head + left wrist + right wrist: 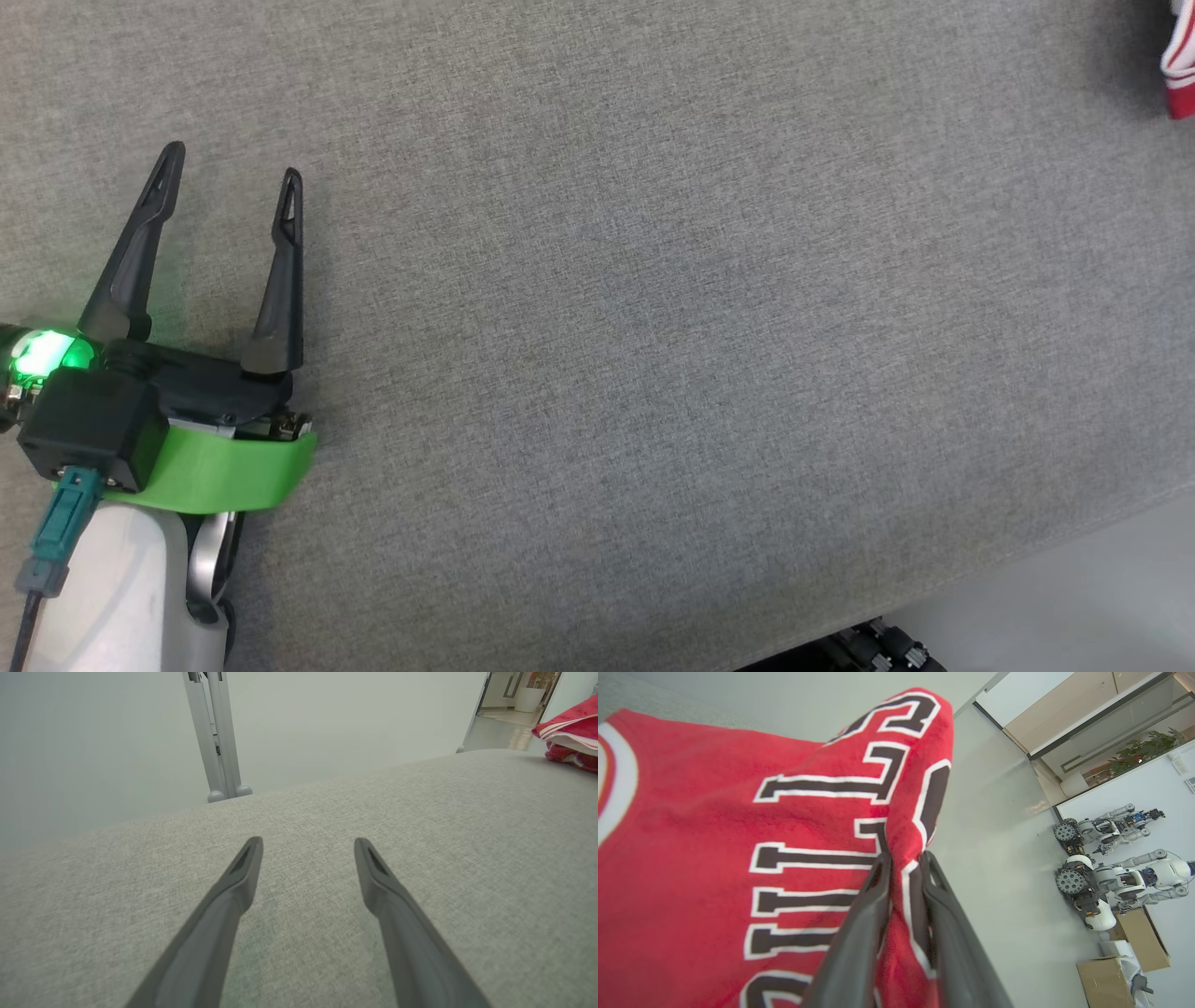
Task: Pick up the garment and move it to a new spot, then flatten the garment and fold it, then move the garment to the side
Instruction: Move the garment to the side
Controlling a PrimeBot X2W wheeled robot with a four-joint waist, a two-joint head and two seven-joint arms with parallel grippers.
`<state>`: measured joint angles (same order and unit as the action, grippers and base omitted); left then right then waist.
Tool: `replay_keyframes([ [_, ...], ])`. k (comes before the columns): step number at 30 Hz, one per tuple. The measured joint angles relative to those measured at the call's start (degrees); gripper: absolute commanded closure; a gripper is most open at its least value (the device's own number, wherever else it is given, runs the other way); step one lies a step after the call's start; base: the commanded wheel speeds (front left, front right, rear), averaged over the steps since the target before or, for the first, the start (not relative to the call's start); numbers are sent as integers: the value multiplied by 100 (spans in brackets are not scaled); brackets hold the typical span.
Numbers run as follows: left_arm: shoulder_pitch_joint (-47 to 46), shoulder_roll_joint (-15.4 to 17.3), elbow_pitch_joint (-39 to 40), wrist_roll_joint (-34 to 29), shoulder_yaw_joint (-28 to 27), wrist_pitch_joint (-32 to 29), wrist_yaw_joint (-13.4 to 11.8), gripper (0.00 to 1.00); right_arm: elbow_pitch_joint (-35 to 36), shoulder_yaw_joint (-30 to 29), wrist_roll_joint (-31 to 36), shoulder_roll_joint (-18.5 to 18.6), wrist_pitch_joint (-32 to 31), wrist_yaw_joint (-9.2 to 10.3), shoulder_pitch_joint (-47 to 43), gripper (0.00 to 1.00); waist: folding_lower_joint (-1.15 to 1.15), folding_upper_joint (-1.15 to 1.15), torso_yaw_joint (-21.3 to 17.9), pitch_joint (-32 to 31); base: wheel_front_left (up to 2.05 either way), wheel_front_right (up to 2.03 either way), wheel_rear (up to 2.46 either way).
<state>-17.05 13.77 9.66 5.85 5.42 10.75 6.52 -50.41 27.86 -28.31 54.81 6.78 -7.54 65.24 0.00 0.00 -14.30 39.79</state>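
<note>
Slippage looks your likeliest risk: the right claw pinches just a thin fold of the red garment, whose bulk drapes left of it; the left claw gapes empty.

I count one red jersey garment with black lettering, one grey fabric table, one left gripper and one right gripper, both dark-fingered. I also count two pale wheeled robots and two brown cardboard boxes.
</note>
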Motion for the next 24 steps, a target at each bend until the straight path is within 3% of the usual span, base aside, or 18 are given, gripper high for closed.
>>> replay_keyframes([
  [12,257,-79,-646,210,-153,291,-149,0,-178,59,441,-800,759,1,448,0,0,0,87,-496,0,0,0],
  [17,482,-208,-934,365,-203,391,-176,0,433,-92,463,-1229,814,1,260,0,0,0,190,-943,0,0,0],
  [24,843,-367,-1111,490,-415,420,-236,0,1515,-606,526,-1769,821,1,-855,0,-1,0,383,-1607,0,0,0],
])
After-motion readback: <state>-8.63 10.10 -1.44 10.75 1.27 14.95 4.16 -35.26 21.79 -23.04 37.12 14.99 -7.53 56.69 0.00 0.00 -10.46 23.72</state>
